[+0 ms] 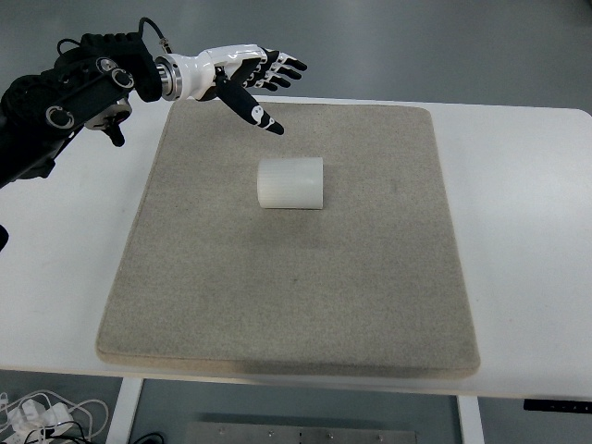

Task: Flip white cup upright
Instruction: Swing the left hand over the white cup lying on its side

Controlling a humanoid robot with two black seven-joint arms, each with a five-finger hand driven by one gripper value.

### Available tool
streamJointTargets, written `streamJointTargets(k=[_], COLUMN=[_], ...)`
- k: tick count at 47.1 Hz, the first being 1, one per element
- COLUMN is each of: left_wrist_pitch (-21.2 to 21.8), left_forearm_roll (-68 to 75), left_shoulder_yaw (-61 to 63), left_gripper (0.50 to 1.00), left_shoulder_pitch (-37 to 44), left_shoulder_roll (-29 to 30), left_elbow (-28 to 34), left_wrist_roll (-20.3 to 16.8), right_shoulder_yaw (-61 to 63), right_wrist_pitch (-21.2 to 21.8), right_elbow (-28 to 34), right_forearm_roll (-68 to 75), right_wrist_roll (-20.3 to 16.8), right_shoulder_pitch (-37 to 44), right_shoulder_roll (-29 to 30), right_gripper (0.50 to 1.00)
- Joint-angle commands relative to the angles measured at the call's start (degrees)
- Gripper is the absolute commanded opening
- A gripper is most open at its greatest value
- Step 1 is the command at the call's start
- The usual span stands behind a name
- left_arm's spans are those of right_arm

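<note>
**Ana:** Left hand (pixel 248 81) first: it comes in from the upper left on a black arm, fingers stretched out and spread, thumb angled down toward the mat, holding nothing.

**Ben:** And the white cup (pixel 290 183)?

**Ana:** Lying on its side in the upper middle of the grey mat (pixel 287 305), its long axis running left to right. The hand floats above the mat's far left corner, near the cup but clearly apart from it.

**Ben:** So which step is this?

**Ana:** I'd judge it the approach, before any grasp. Nothing has touched the cup and it isn't upright.

**Ben:** What does the next move ask for?

**Ana:** Bringing the hand down and toward the cup, wrapping the fingers round its side wall, then turning the wrist so the base lands flat on the mat. A ribbed, round body on its side could roll away if nudged off-centre, so the closing should be square to it.

**Ben:** Which end is the mouth?

**Ana:** I can't tell. Both ends look like plain white edges from above, and the opening isn't visible. That matters for which way to rotate.

**Ben:** Anything else beyond the mat?

**Ana:** It sits on a white table (pixel 527 185). White cables (pixel 42 414) lie on the floor at the lower left, cut off by the frame. The right arm doesn't show at all.
</note>
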Motion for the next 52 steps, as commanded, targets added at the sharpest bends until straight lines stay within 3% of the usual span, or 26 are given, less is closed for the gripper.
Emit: streamJointTargets(k=[1, 7, 17, 32, 52], left_wrist_pitch=[0.23, 1.72, 3.83, 7.53, 7.7], left_forearm_roll=[0.44, 0.62, 2.11, 5.98, 5.98], left_shoulder_yaw=[0.18, 1.94, 8.27, 11.26, 15.21], left_gripper=[0.992, 0.992, 0.984, 0.975, 0.975], left_shoulder_pitch=[-0.14, -0.58, -3.57, -4.27, -4.8], left_shoulder_roll=[1.76, 3.43, 5.11, 3.88, -3.24], left_elbow=[-5.11, -10.39, -16.19, -16.11, -12.15], left_wrist_roll=[3.47, 8.23, 9.46, 11.31, 12.01], right_shoulder_yaw=[0.0, 0.0, 0.0, 0.0, 0.0], right_wrist_pitch=[0.0, 0.0, 0.0, 0.0, 0.0], right_elbow=[0.0, 0.0, 0.0, 0.0, 0.0], right_forearm_roll=[0.0, 0.0, 0.0, 0.0, 0.0], right_wrist_roll=[-0.02, 0.07, -0.02, -0.02, 0.07], right_shoulder_pitch=[0.0, 0.0, 0.0, 0.0, 0.0], right_shoulder_roll=[0.0, 0.0, 0.0, 0.0, 0.0], right_gripper=[0.952, 0.952, 0.952, 0.952, 0.952])
